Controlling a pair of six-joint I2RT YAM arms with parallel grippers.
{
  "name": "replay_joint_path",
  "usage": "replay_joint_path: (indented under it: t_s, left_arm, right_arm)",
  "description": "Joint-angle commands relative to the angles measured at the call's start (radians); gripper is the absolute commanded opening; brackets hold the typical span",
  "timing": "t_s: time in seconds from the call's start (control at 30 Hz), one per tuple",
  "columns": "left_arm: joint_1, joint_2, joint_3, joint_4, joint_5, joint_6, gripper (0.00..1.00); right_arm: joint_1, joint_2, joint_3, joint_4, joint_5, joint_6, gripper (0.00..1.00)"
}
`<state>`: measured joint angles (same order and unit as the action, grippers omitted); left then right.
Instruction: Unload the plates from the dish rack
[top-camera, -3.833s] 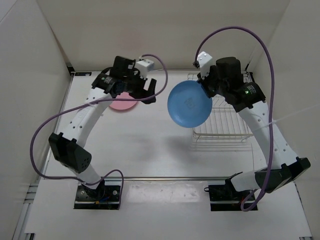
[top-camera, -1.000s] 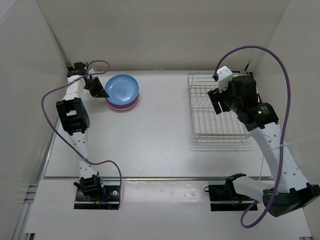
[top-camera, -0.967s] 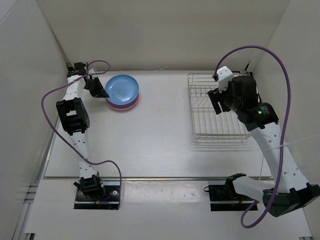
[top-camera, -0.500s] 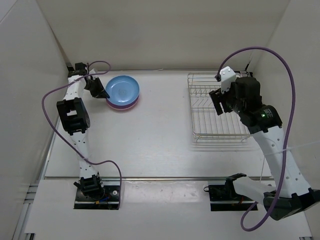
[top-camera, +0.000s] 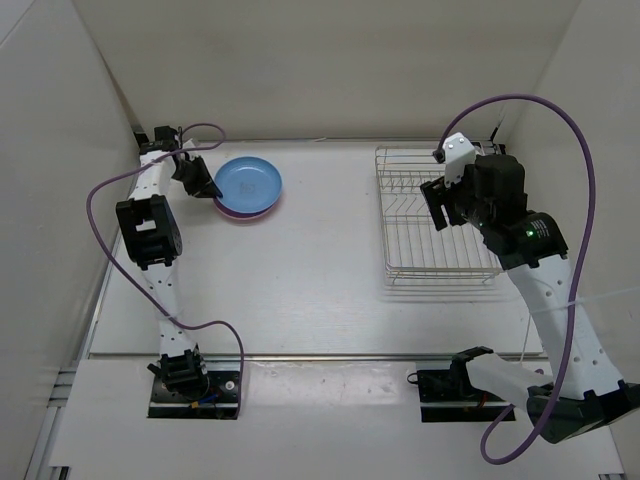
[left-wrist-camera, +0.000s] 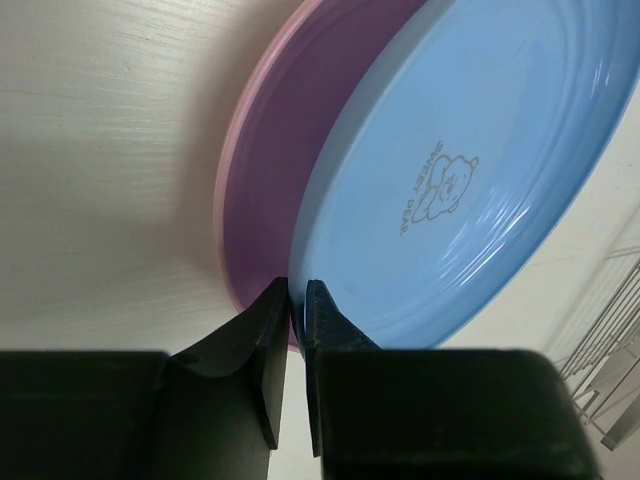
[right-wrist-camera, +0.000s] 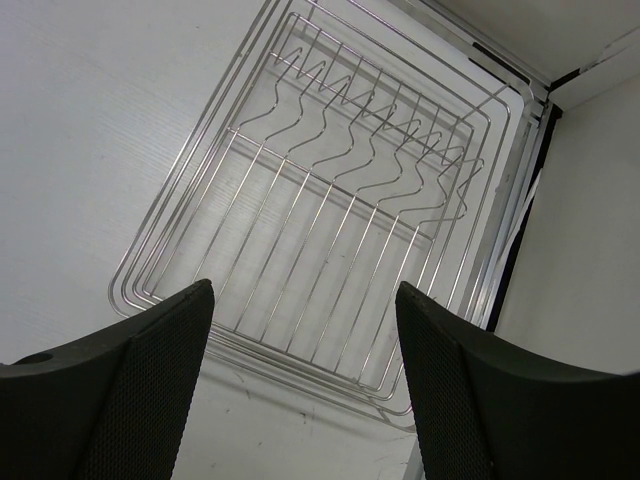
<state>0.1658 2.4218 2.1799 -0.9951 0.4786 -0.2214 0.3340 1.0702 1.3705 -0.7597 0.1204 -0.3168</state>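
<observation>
Cable (top-camera: 205, 127) loops beside stacked plates (top-camera: 248, 185); dish rack (top-camera: 440, 245) apart.

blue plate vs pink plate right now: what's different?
The blue plate is on top; the pink plate sits under it, mostly covered. The left gripper has its jaws closed on the blue plate's rim; the pink plate is not gripped. The blue plate shows a small printed bear; no print shows on the pink plate's exposed part. Shared: both are round, shallow, similar in size and out of the dish rack.
</observation>
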Motion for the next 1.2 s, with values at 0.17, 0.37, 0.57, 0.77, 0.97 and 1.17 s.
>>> replay_joint_path:
  t_s: [0.17,0.37,0.57,0.77,0.97,1.17]
  left_arm:
    - [0.011,-0.007,-0.019,-0.002,0.003,0.007,0.22]
    - [0.011,-0.007,-0.028,-0.002,0.003,0.016,0.22]
    - [0.020,-0.016,-0.037,-0.002,0.023,0.025,0.44]
    - [0.020,-0.036,-0.037,-0.002,0.052,0.037,0.57]
    - [0.020,-0.107,-0.037,-0.033,0.034,0.083,1.00]
    - [0.038,-0.164,-0.003,-0.060,0.029,0.111,1.00]
  right_arm:
    - [-0.003,-0.021,-0.001,0.013,-0.018,0.013,0.77]
    - [-0.012,-0.030,-0.001,0.013,-0.027,0.013,0.77]
    - [-0.012,-0.030,-0.001,0.003,-0.048,0.013,0.77]
    - [-0.021,-0.039,-0.010,0.003,-0.057,0.013,0.77]
    - [-0.030,-0.039,-0.057,0.030,-0.045,0.013,0.79]
    - [-0.058,-0.039,-0.057,0.039,-0.045,0.024,0.79]
